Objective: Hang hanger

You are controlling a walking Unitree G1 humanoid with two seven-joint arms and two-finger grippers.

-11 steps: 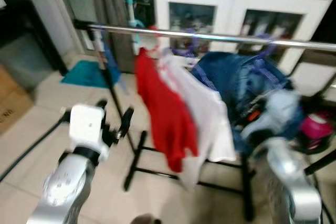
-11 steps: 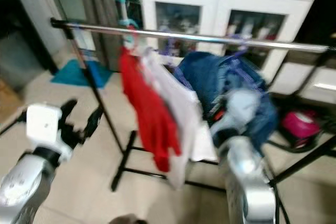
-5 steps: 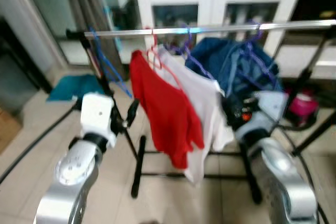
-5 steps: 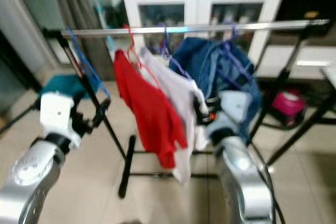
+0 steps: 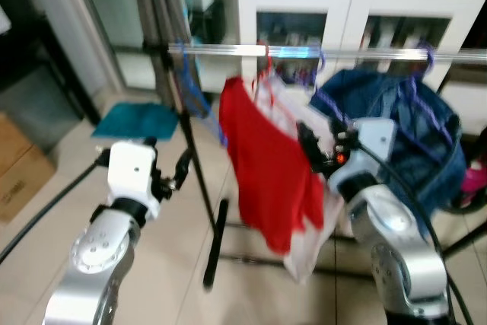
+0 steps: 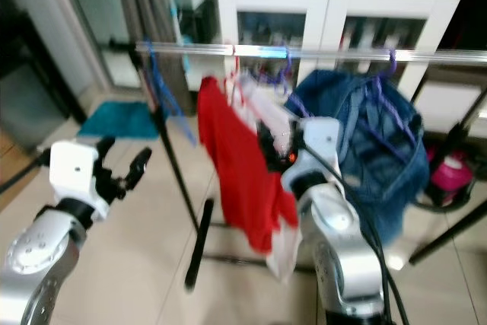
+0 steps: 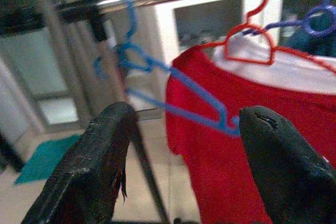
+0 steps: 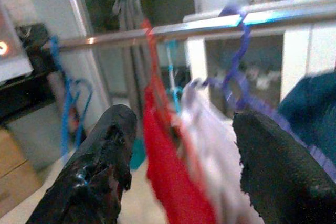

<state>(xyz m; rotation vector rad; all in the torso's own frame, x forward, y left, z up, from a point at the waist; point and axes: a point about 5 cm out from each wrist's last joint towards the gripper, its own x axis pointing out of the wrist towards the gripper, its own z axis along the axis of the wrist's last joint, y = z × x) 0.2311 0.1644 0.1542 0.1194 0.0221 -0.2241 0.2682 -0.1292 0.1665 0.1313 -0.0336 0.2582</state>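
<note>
A chrome rail [image 5: 365, 54] spans a black rack. From it hang an empty blue hanger [image 5: 195, 98], a red shirt [image 5: 268, 167] on a red hanger [image 7: 251, 45], a white shirt [image 5: 306, 245] on a purple hanger [image 8: 236, 72], and a denim garment [image 5: 415, 138]. My left gripper [image 5: 166, 154] is open and empty, below and to the left of the blue hanger [image 7: 173, 87]. Raised in front of the red and white shirts, my right gripper [image 5: 323, 139] is also open and holds nothing. The right wrist view looks up at the rail [image 8: 210, 27].
A white cabinet [image 5: 358, 5] with glass doors stands behind the rack. The rack's black upright [image 5: 192, 159] rises just beyond my left gripper. On the tiled floor lie a teal mat [image 5: 137, 119] and a cardboard box [image 5: 19, 173]; a black cable [image 5: 38, 215] runs to my left gripper.
The whole view has shifted as the head moved. My right gripper has risen from beside the denim to in front of the red and white shirts. The left arm has also moved.
</note>
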